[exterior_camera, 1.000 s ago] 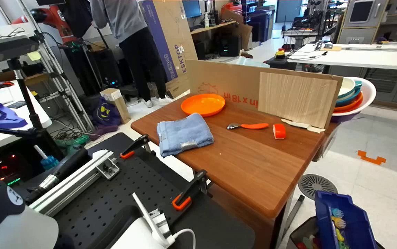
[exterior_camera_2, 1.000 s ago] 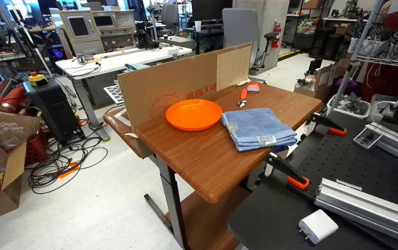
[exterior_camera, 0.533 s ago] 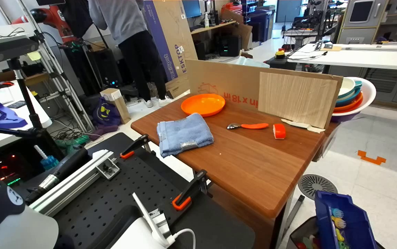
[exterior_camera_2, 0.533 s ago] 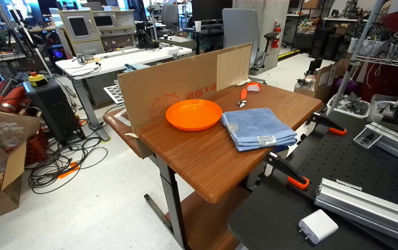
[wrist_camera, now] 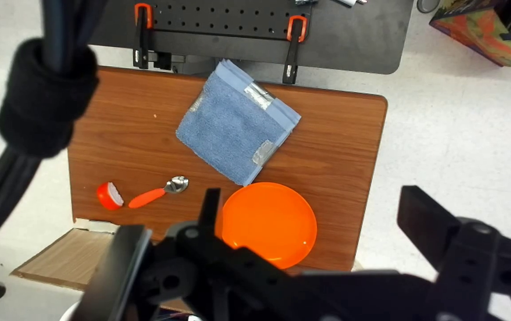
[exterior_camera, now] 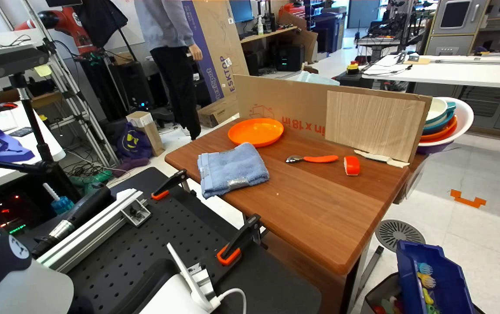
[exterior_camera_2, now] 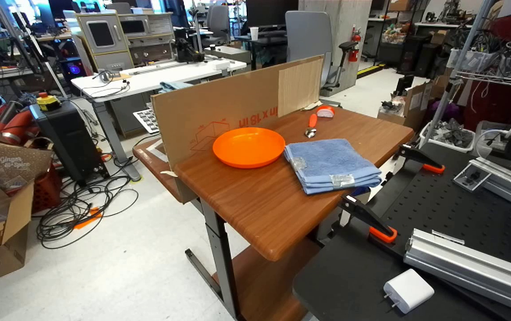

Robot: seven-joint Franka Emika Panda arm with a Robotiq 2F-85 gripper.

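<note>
Shows hand [wrist_camera: 311,196] spread wide in the wrist view, with fingers well apart and no hold on anything; out of frame in both exterior views. Hangs over bench [wrist_camera: 340,147], touching nothing visible. Nearest in the wrist view: orange plate [wrist_camera: 271,218], part-hidden by hand, lying flat near the back corner at one short end.

Next out: towel [wrist_camera: 233,120], blue, folded, on the clamp edge, with one corner poking past it; opposite corner at plate's rim, cannot tell if touching. Toward the other short end, near board [exterior_camera_2: 219,102]: scoop [wrist_camera: 150,196] with red piece [wrist_camera: 106,196] just beside the handle end. Board upright, just in from the back edge; clamps [wrist_camera: 292,58] on the edge opposite.

Against half a second ago: same layout on bench. Changed only at the back: person [exterior_camera: 169,61], in another stance, one arm now hanging at the side. Likely means nothing for plate or towel.

Containers: off the scoop-end edge, low down, blue bin [exterior_camera: 450,279] with small yellow, green and blue bits inside. Behind board, by the back corner at the scoop end: bowls [exterior_camera: 464,114], cream, teal and orange nested in a bigger white one.
</note>
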